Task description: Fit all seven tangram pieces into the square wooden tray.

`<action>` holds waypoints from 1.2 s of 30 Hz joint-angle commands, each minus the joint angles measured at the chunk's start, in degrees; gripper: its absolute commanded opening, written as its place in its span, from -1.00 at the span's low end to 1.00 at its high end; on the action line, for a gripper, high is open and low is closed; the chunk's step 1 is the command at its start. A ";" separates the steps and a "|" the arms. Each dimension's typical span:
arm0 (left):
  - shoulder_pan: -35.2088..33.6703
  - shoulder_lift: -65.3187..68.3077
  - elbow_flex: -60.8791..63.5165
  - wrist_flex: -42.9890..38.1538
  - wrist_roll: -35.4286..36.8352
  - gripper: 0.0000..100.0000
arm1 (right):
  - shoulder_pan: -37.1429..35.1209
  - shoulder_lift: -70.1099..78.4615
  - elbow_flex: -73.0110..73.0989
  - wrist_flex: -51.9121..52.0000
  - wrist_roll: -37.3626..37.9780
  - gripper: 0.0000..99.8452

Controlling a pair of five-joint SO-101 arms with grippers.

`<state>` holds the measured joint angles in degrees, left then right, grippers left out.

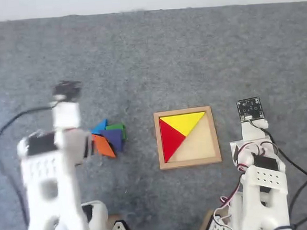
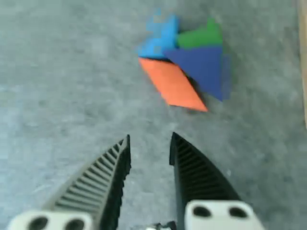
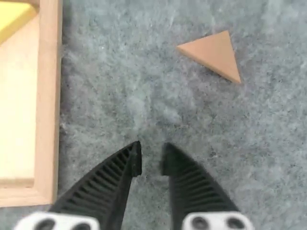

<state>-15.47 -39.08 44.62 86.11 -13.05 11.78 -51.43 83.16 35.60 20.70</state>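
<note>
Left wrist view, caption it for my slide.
Open left tool over grey carpet, facing clustered orange piece, dark blue piece, green piece and light blue piece.

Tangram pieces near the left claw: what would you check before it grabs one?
1. The left gripper open, empty: ok.
2. The orange piece lying free: not ok; it touches the dark blue piece.
3. Which lies on top: cannot tell.
4. Room in the tray: ok; just the yellow triangle and red triangle inside.
5. The right gripper clear of the tray: ok, over carpet beside it.
</note>
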 commanded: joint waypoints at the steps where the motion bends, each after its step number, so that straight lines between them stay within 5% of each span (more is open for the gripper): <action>1: 9.32 13.54 -2.86 -2.73 2.46 -0.67 | -0.40 -0.57 -0.79 -2.42 0.79 -0.91; 8: 12.84 21.80 5.14 -16.09 2.81 -0.60 | -0.40 -0.57 -0.79 -2.33 0.79 -0.90; 18: 7.47 32.53 5.67 -30.68 2.37 -0.64 | -0.40 -0.57 -0.79 -2.33 0.79 -0.90; 26: 1.32 34.99 2.15 -30.95 -0.79 -0.64 | -0.40 -0.57 -0.79 -2.33 0.79 -0.90; 36: 1.58 38.68 -0.31 -27.69 -0.53 -0.64 | -0.40 -0.57 -0.79 -2.33 0.79 -0.90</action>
<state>-13.45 -2.77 46.64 56.13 -12.97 11.78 -51.43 83.16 34.37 20.97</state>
